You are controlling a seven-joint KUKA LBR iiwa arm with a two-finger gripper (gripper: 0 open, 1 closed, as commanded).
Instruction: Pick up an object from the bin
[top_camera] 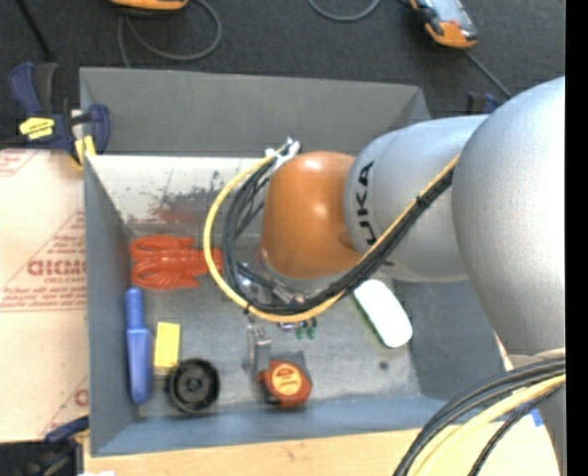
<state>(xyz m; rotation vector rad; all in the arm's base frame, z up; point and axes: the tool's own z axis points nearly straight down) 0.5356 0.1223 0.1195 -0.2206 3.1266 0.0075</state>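
My gripper point(260, 349) hangs under the arm's orange cover, low over the bin's front middle. Just below and right of it lies an orange and black tape measure point(285, 383), close to it but with nothing showing that they touch. A black round disc point(192, 385) lies to the gripper's lower left. A white oval object point(384, 312) rests to its right, partly hidden by the arm.
At the bin's left lie an orange plastic piece point(167, 262), a blue stick-shaped tool point(136, 345) along the left wall and a small yellow block point(166, 344). The arm and its cables cover the bin's middle and right.
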